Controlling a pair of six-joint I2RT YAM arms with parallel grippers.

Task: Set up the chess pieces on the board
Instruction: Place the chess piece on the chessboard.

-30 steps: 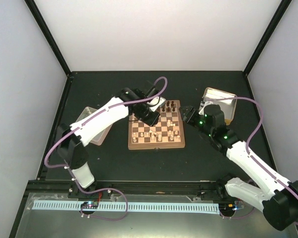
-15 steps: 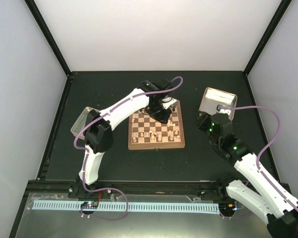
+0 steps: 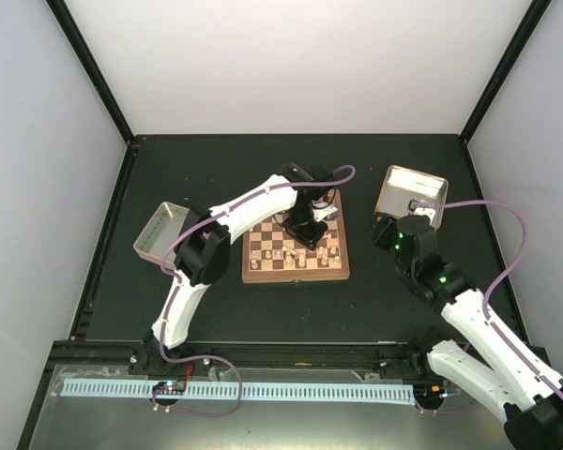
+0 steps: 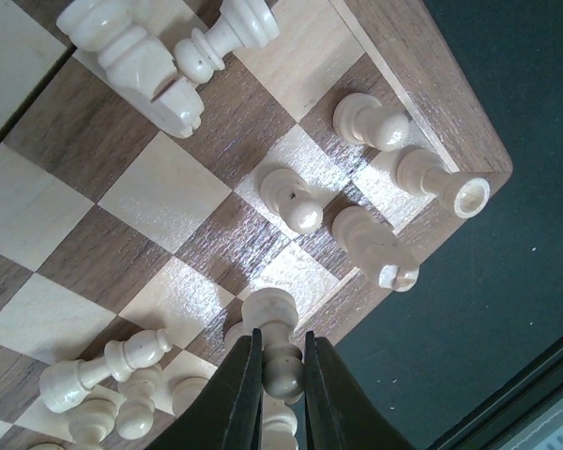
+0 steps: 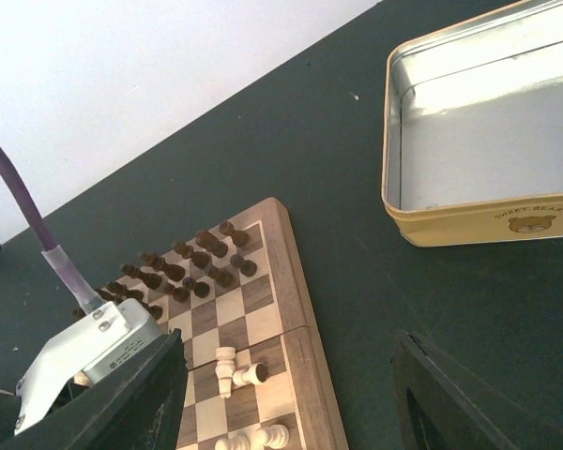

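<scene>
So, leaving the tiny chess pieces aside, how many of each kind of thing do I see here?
Robot arms: 2, the left arm and the right arm
Metal trays: 2, the left tray and the right tray
Chessboard: 1
Total: 5

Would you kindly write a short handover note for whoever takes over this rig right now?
Left fingers: shut on a cream piece, over the board near its rim.
Right fingers: open, empty, right of the board, beside the tin.
Done: dark pieces in two rows at the far edge.
Left: place the held piece; the other cream pieces are scattered on the near half, some apparently tipped, and need lining up.
</scene>
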